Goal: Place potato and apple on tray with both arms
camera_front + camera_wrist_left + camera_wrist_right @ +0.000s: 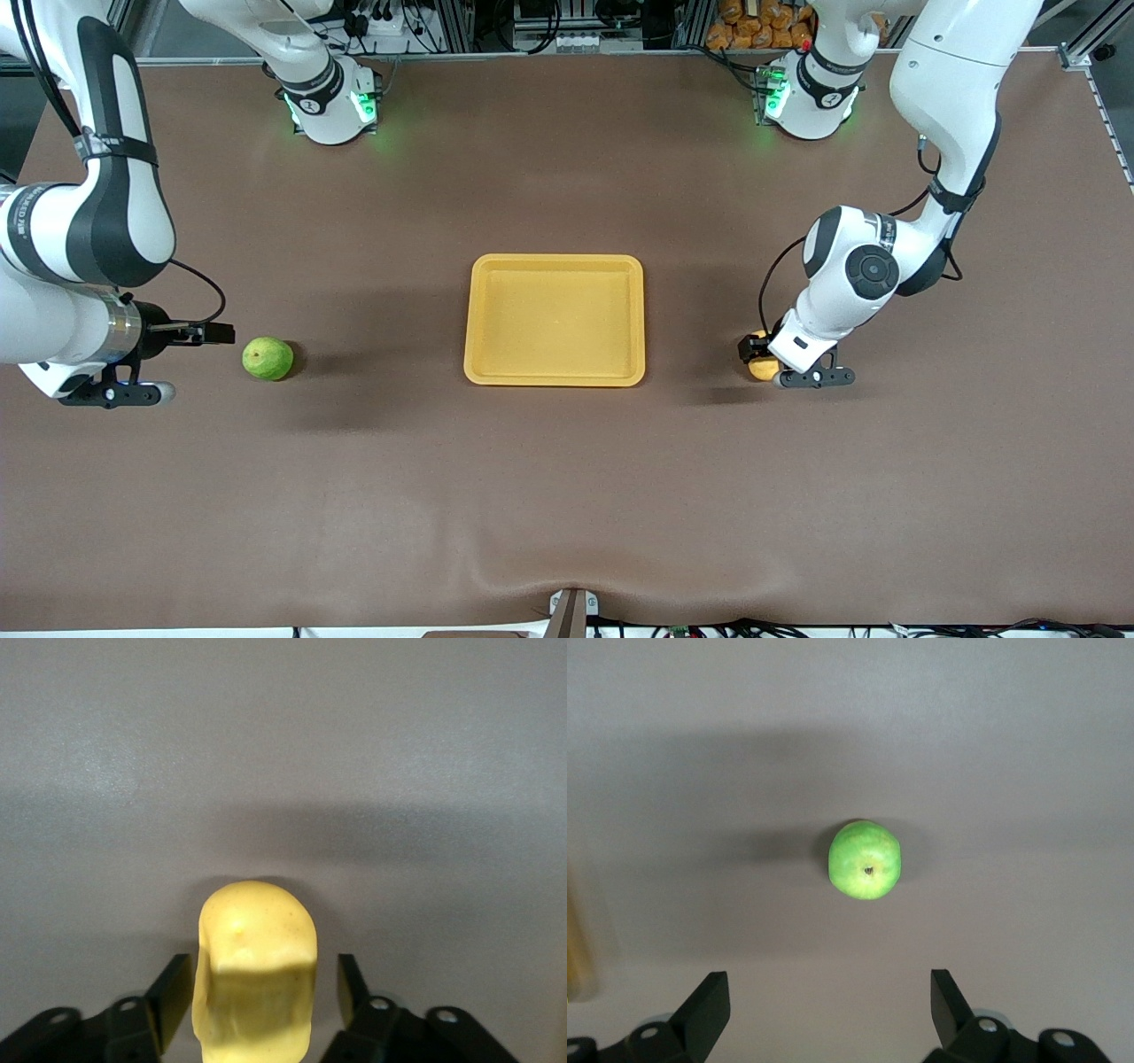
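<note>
The potato (760, 365) is a small, lumpy, oblong piece, yellow-orange in the front view and a paler yellow in the left wrist view (255, 970), where its skin shows a few faint dimples. It lies on the brown worktop (567, 496) toward the left arm's end, well apart from the tray (555, 320). The apple (267, 358) is round and light green with a tiny brown stem dimple, clear in the right wrist view (866, 859); it sits on the worktop toward the right arm's end, also well apart from the tray. The tray is a shallow yellow rectangle with rounded corners and a raised rim, lying between the two fruits with nothing in it.

The left arm bends down steeply from its base, wrist low over the worktop, and the left gripper (255, 997) straddles the potato. Its jaws stand on either side of the potato with a narrow gap at each side, so they are open and not gripping it.

The right arm comes in high over its end of the table, forearm nearly level. The right gripper (830, 1005) hovers well above the apple, jaws spread wide and holding nothing.
</note>
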`<state>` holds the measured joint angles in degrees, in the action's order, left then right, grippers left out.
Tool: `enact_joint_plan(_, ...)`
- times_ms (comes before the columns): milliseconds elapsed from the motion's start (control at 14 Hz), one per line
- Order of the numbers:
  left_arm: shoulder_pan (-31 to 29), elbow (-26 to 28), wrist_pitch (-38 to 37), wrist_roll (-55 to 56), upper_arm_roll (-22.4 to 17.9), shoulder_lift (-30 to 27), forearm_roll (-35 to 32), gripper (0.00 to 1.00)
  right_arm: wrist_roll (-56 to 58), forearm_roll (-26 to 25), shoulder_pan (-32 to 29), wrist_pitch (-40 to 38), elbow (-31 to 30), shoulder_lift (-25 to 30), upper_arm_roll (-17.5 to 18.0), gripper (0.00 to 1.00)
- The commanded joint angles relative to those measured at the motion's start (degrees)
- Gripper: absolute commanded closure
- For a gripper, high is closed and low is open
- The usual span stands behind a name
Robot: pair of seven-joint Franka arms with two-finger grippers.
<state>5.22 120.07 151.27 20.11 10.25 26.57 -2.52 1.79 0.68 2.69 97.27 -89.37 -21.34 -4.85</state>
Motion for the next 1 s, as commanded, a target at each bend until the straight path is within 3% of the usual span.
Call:
enact_joint_plan(0,0.5,0.2,1.0,0.9,-0.1,0.3,0.3,0.37,-0.4,0.1,0.1,1.6,-1.3,0.5,-0.1,0.00)
enact_joint_plan(214,0.5,0.2,1.0,0.8,-0.1,0.3,0.3,0.57,-0.4,1.8,-1.1,2.7,-6.1,3.7,-0.1,0.00)
enact_joint_plan(429,1.3,0.2,0.9,0.6,-0.2,0.2,0.1,0.77,-0.4,2.9,-2.4,8.4,-15.2,9.7,-0.1,0.00)
enact_joint_plan(643,1.5,0.1,0.6,0.6,-0.1,-0.4,-3.4,0.87,-0.2,2.9,-3.0,19.3,-28.0,18.3,-0.1,0.00)
enact_joint_plan(929,2.0,-0.4,-0.6,0.3,-0.1,-1.5,-5.0,0.93,-0.1,4.8,-3.0,24.3,-31.8,18.1,-0.1,0.00)
